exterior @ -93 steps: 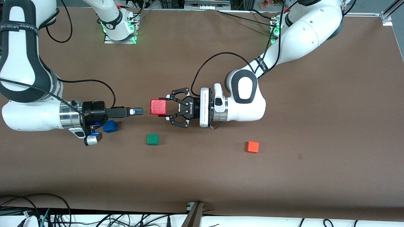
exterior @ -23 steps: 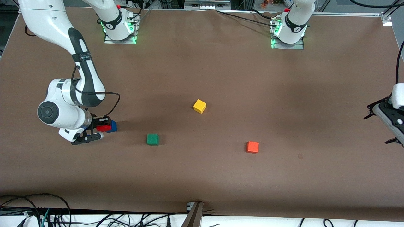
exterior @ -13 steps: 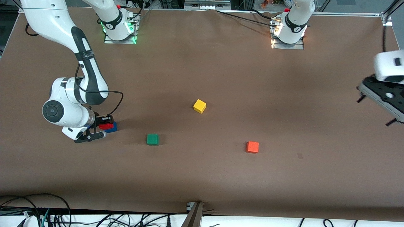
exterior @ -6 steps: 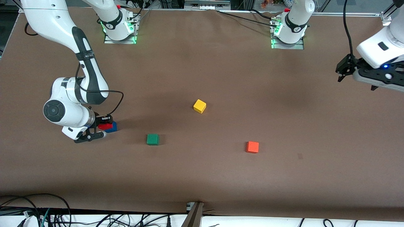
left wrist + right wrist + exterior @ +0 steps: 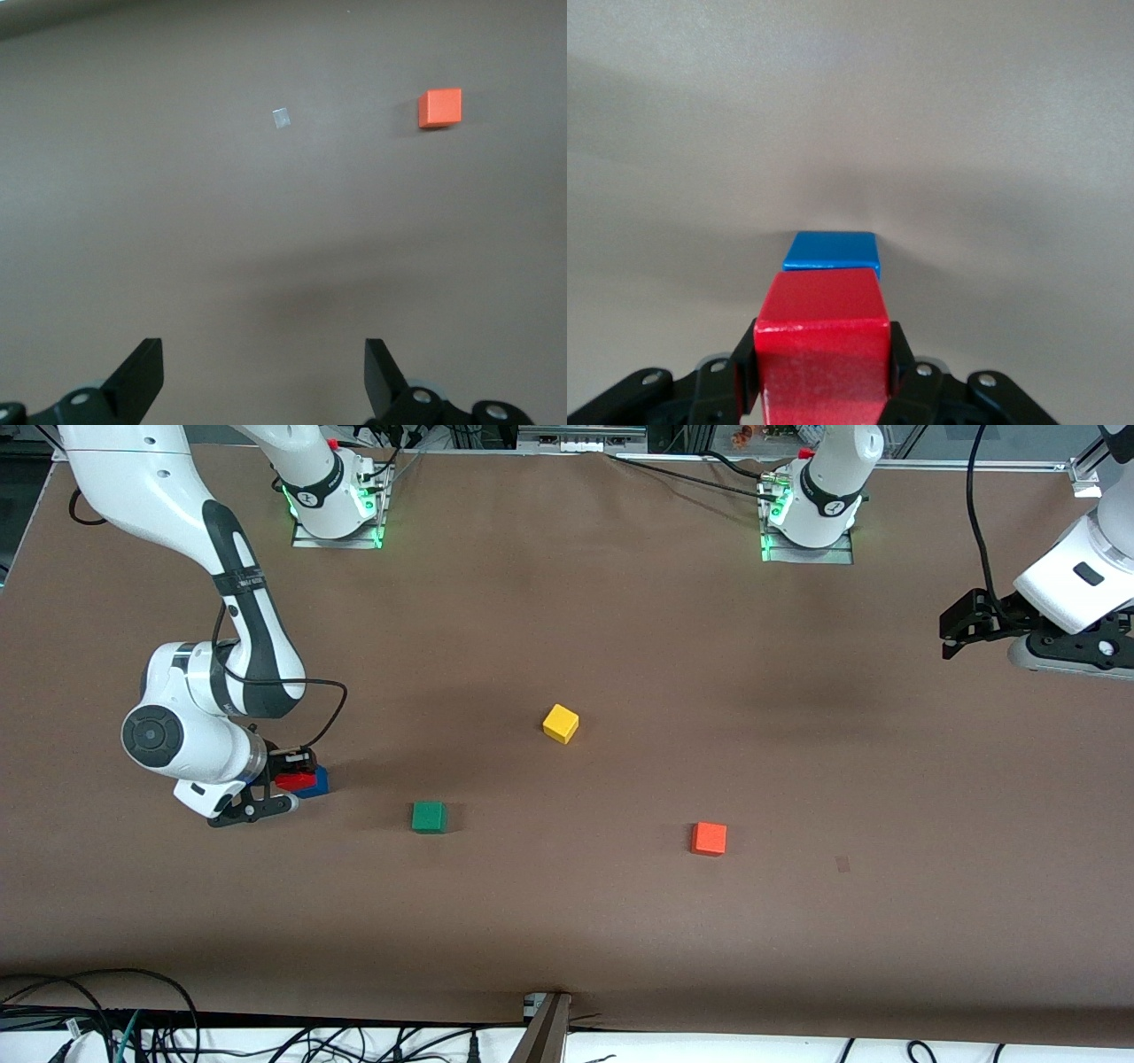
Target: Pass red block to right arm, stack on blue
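- The red block (image 5: 296, 781) is gripped by the right end effector (image 5: 288, 779), whose fingers are clamped on two of its sides, as is seen plainly in the right wrist view (image 5: 822, 354).
- The handover is therefore judged complete — seven seconds back the block was still held out over the middle of the table (image 5: 797, 921) by the left arm, and it is now carried by the right arm alone, toward the right arm's end of the table.
- Over the last second almost nothing is altered on this side: the red block is kept just over the blue block (image 5: 314, 781), overlapping it but offset toward the arm, so that part of the blue top (image 5: 833, 251) is left uncovered.
- Whether the two cubes are already touching cannot be told from these views; the stack is not yet released.
- The larger recent change is in the left arm, which has been drawn back to its own end of the table; the left end effector (image 5: 961, 624) is now held above the table edge with its fingers spread wide and nothing between them (image 5: 263, 381).
- It is judged to be waiting, its share of the work done.
- What remains — a small shift to centre red over blue, a setting-down, and an opening of the fingers.
- The green cube (image 5: 429, 816), yellow cube (image 5: 560, 723) and orange cube (image 5: 709, 838) lie untouched, well apart from the stack.
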{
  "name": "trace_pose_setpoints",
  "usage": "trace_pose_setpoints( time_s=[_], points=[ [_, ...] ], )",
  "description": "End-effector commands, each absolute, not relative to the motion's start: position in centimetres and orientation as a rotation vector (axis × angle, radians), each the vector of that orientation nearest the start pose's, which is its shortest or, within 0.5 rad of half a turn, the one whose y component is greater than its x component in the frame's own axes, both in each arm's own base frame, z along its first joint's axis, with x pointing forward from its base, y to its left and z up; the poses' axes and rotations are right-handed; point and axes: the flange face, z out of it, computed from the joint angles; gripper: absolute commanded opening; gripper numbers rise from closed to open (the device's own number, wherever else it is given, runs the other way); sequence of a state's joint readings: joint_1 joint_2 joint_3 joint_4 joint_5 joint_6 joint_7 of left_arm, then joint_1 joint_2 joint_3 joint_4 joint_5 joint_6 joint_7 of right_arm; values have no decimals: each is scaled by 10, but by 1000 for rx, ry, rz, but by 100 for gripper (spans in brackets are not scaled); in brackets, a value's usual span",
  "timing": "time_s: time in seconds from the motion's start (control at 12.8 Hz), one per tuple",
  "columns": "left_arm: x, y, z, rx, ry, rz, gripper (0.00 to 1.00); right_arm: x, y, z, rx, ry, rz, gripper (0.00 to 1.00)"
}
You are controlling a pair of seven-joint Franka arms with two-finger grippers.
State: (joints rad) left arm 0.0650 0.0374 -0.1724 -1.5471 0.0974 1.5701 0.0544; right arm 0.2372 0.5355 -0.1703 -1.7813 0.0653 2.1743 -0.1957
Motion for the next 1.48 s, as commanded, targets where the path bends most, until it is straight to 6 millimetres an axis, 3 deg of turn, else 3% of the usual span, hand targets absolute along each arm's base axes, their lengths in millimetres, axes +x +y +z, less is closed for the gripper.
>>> trace_pose_setpoints(
  time_s=[0.0, 0.39, 0.7, 0.78, 0.86, 0.94, 1.17, 1.4],
  points=[
    [558, -47, 616, -3055, 218, 3, 100, 634, 52, 254, -3159, -375, 202, 4],
    [564, -21, 628, -3061, 145, -25, 100, 635, 52, 253, -3162, -381, 188, 4],
    [559, -24, 636, -3063, 146, 7, 100, 635, 52, 252, -3162, -377, 190, 7],
    [558, -28, 635, -3060, 159, 23, 100, 635, 51, 252, -3162, -377, 190, 32],
    [557, -27, 635, -3060, 159, 26, 100, 637, 48, 253, -3163, -366, 185, 73],
    [559, -26, 633, -3064, 160, 29, 100, 639, 47, 259, -3162, -373, 174, 100],
    [559, -26, 630, -3063, 160, 40, 100, 652, 51, 299, -3158, -388, 108, 100],
    [558, -27, 630, -3062, 159, 45, 100, 663, 50, 362, -3150, -369, 119, 100]
  ],
)
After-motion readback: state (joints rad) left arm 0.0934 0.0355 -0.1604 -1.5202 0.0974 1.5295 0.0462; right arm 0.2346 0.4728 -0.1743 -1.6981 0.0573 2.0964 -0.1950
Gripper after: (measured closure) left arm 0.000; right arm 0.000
